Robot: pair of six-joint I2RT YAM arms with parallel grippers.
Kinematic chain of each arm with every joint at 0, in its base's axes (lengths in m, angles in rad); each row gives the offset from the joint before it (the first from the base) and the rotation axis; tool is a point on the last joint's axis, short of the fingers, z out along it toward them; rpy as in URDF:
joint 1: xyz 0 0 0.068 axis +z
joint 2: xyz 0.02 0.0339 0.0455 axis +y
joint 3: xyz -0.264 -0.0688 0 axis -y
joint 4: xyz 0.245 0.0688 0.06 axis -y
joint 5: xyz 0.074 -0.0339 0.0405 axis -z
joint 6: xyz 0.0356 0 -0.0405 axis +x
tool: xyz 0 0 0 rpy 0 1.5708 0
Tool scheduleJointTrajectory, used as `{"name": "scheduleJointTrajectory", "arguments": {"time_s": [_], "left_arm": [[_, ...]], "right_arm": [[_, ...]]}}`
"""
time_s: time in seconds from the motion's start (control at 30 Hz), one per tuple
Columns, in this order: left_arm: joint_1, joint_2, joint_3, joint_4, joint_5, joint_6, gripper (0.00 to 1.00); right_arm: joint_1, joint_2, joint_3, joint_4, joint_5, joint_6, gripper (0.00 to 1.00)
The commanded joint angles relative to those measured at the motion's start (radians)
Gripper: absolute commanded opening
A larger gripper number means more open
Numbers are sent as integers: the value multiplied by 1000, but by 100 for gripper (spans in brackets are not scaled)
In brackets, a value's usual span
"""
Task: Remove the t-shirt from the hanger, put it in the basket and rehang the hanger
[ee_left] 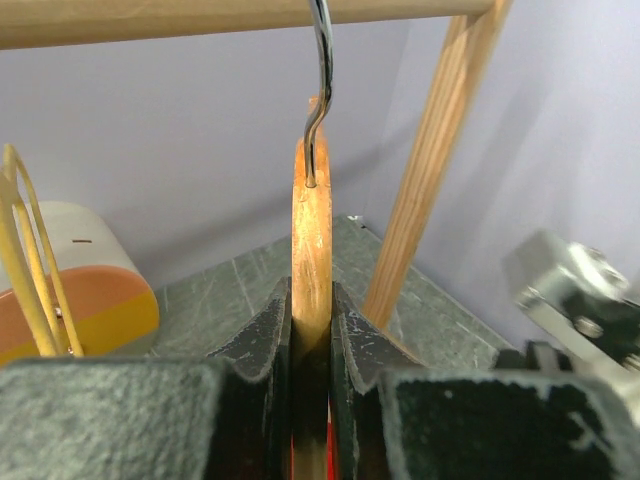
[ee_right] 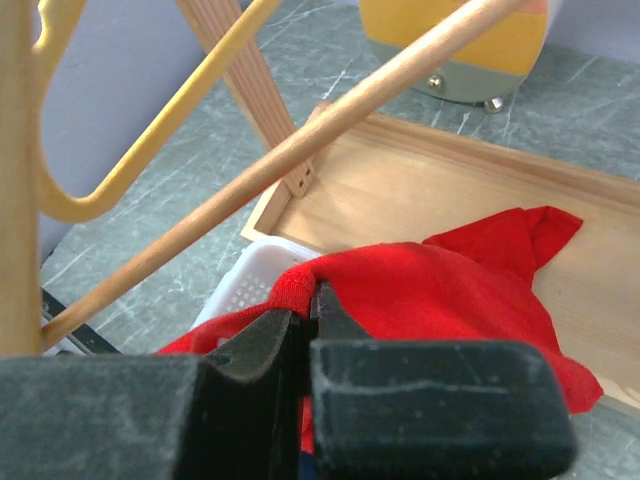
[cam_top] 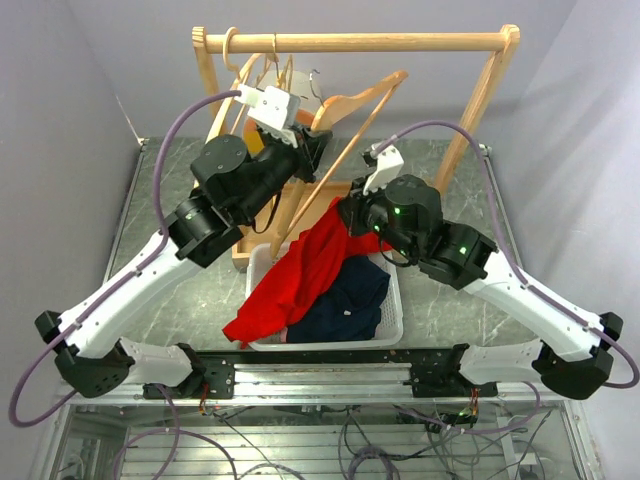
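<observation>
A white basket (cam_top: pixel 396 310) sits nearest the arm bases, with a navy garment (cam_top: pixel 345 300) inside. The red t-shirt (cam_top: pixel 300 275) drapes from the basket's far edge down over its near left corner, partly covering the navy garment. Above the far rim, the right gripper (ee_right: pixel 308 305) is pinched shut on a fold at the shirt's upper edge. Farther back, the left gripper (ee_left: pixel 311 300) is clamped on the wooden hanger (ee_left: pixel 312 230) just below its metal hook (ee_left: pixel 320 60), which is clear of the rail (cam_top: pixel 350 42). The hanger is tilted, and its lower arm slants down towards the shirt. Whether they touch is unclear.
</observation>
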State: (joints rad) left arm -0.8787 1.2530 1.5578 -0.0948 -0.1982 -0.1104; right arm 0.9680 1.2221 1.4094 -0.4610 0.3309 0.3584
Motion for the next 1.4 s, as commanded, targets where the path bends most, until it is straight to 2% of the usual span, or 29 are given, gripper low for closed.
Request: {"name": "scheduleJointTrajectory", "arguments": {"time_s": [0.0, 0.33, 0.57, 1.1, 1.23, 1.3, 1.37], "left_arm": [[2, 42, 103, 79, -86, -11, 7], [4, 254, 321, 71, -196, 43, 7], [25, 380, 446, 36, -185, 50, 7], [179, 473, 466, 23, -81, -64, 7], [191, 458, 410, 41, -81, -94, 7], [190, 424, 356, 80, -88, -105, 14], [190, 386, 301, 113, -87, -112, 31]], "right_arm": [[24, -74, -30, -20, 50, 24, 0], [46, -111, -60, -58, 90, 53, 0], [54, -146, -81, -72, 112, 66, 0], [56, -167, -92, -123, 144, 48, 0], [55, -152, -56, -145, 161, 47, 0], [56, -150, -29, -156, 173, 47, 0], [56, -150, 3, -162, 189, 39, 0]]}}
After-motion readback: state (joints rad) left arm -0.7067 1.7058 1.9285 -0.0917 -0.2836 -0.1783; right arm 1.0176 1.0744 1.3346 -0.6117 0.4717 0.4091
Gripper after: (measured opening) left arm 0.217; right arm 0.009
